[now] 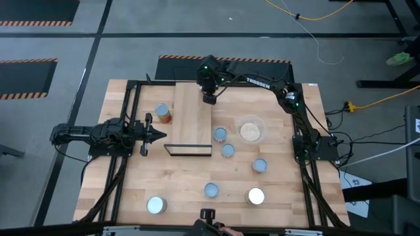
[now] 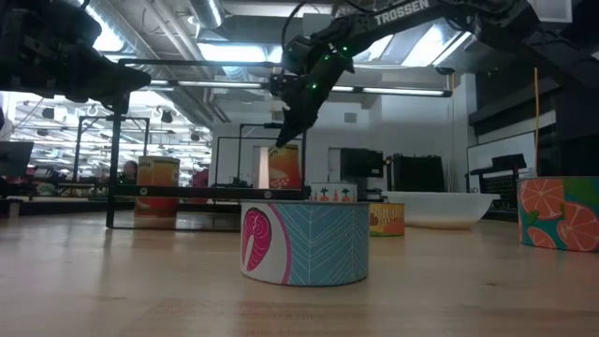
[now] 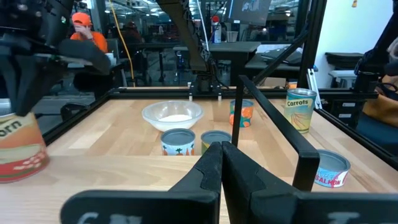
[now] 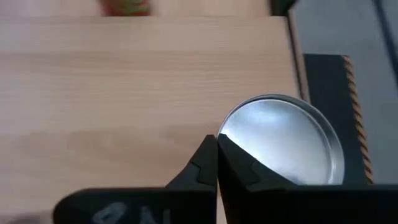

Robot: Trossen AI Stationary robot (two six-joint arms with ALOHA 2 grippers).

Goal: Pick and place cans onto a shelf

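The shelf point(image 1: 193, 117) board lies mostly bare, only one can point(image 1: 209, 98) at its far right corner under the right gripper point(image 1: 209, 99); a tall can point(image 1: 163, 113) stands just left of it; the bowl point(image 1: 250, 130) and two cans point(image 1: 220, 135) crowd its right edge; the front tabletop point(image 1: 190, 183) offers wide gaps.

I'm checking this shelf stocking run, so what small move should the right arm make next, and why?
Probably lift the right end effector straight up. It is shut and empty, close over a silver-topped can that already stands on the shelf. Rising first should clear that can before the arm heads for the next can on the table.
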